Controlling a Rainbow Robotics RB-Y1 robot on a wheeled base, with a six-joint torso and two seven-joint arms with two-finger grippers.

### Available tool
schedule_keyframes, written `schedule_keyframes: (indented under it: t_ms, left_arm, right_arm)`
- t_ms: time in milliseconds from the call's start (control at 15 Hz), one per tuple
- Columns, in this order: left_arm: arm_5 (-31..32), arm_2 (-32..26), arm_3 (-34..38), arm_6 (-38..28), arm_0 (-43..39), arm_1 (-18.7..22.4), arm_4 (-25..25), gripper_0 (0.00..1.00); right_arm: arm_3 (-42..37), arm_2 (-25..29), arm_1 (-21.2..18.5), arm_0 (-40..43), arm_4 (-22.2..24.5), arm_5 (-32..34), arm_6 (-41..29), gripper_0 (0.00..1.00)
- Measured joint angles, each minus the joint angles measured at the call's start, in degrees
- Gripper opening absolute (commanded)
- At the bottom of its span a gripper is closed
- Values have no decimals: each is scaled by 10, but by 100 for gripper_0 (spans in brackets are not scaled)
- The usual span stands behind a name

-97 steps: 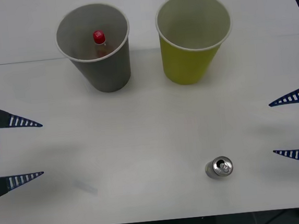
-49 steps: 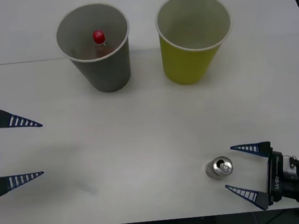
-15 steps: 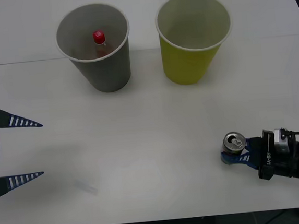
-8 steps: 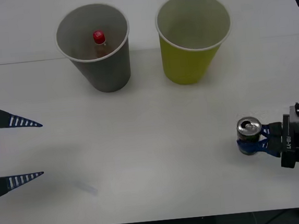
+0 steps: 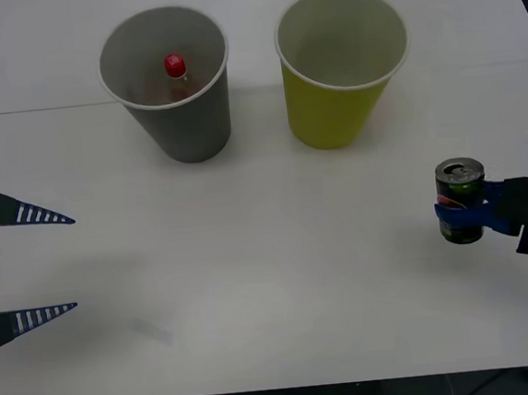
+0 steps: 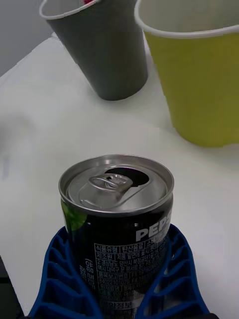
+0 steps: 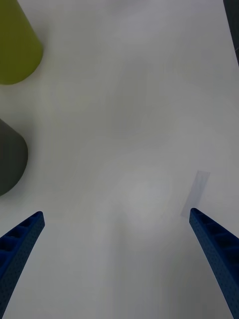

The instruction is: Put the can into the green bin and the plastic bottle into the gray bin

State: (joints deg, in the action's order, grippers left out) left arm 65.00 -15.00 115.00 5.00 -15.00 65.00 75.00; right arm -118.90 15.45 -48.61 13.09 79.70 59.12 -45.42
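Now that the can [image 5: 460, 201] has left the near part of the table, where it stood a few seconds ago, it hangs upright in the right gripper [image 5: 474, 214] out by the table's right side, its silver top and pull tab facing up. The blue ribbed fingers [image 6: 67, 276] are pinched against its dark sides low down, one on each flank, as the right wrist view shows plainly (the printed label faces that camera). Half a second ago the can sat lower and more inward in the front view; it has been lifted and carried back toward the robot's right, so the grasp looks sound and the pick is done.

From there the green bin [image 5: 340, 98] stands well apart, farther from the robot and inward, its open mouth unobstructed. The gray bin [image 5: 183, 112] stands just beside it on the left, and the plastic bottle [image 5: 175, 68] already rests inside it, red cap showing, so that half of the task looks finished. What remains, I judge, is to carry the can over the lime rim and let go; the cup is light and a knock on its rim could tip it.

The left gripper [image 5: 25, 267] waits at the table's left edge, fingers spread wide and holding nothing.
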Motion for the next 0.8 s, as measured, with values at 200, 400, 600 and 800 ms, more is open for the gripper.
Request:
schedule_keyframes:
  t_ms: [200,400,600,800]
  left_arm:
    - [0,0,0,0,0,0,0,100]
    - [0,0,0,0,0,0,0,100]
    - [0,0,0,0,0,0,0,100]
    - [0,0,0,0,0,0,0,100]
  right_arm:
    - [-32,55,-1,-9,43,30,-135,0]
    - [-44,109,-7,-37,58,91,-246,0]
    - [-46,117,-34,-81,72,113,-309,0]
    - [-28,78,-78,-149,78,114,-319,0]
